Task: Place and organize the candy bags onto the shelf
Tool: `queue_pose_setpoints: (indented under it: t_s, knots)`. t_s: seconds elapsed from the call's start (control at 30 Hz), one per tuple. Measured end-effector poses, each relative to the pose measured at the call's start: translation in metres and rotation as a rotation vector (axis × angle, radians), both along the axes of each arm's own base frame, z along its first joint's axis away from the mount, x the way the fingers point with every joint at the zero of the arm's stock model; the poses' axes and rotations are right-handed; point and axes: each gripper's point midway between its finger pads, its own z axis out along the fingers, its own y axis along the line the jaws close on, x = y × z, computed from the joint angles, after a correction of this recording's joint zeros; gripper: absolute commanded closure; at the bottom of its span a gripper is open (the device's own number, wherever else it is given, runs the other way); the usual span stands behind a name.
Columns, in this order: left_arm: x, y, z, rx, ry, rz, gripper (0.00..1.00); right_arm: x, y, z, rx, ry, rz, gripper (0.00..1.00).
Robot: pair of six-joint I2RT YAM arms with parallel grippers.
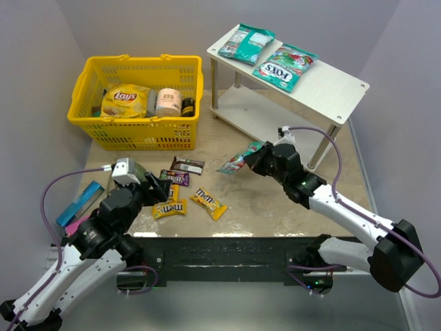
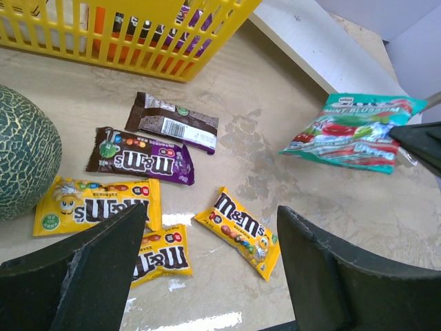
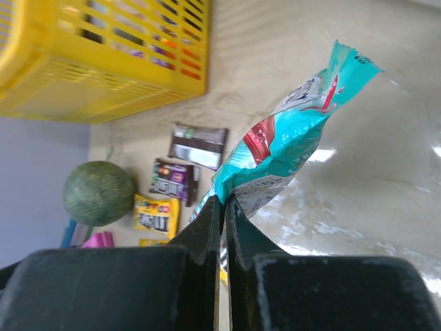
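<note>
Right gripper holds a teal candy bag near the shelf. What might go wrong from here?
1. The right gripper pinches only the edge of the teal bag, so it may slip out or swing.
2. The dangling bag might catch the shelf edge or nudge the FOX'S bag already on top.

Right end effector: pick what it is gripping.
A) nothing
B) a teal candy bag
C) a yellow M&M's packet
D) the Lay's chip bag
B: in the right wrist view the right end effector is pinched shut on the edge of a teal candy bag.
</note>
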Motion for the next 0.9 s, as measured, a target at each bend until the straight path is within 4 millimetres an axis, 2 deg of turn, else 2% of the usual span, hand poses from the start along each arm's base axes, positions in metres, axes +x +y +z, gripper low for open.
queue_pose_setpoints:
  t_s: [0.2, 0.43, 0.57, 0.77, 0.9]
  knots:
    - [0.0, 0.0, 0.0, 0.0, 0.0, 0.0, 0.18, 0.0, 0.017, 0.055, 0.041, -0.105, 0.101, 1.0]
    - [0.0, 0.0, 0.0, 0.0, 0.0, 0.0, 0.18, -0.007, 0.029, 0.106, 0.038, -0.206, 0.22, 1.0]
    - [0.0, 0.0, 0.0, 0.001, 0.001, 0.0, 0.18, -0.013, 0.032, 0.147, 0.028, -0.293, 0.283, 1.0]
    - [0.0, 0.0, 0.0, 0.001, 0.002, 0.0, 0.18, -0.03, 0.021, 0.217, 0.021, -0.448, 0.315, 1.0]
    - [0.0, 0.0, 0.0, 0.001, 0.002, 0.0, 0.18, -0.034, 0.0, 0.26, -0.012, -0.51, 0.244, 1.0]
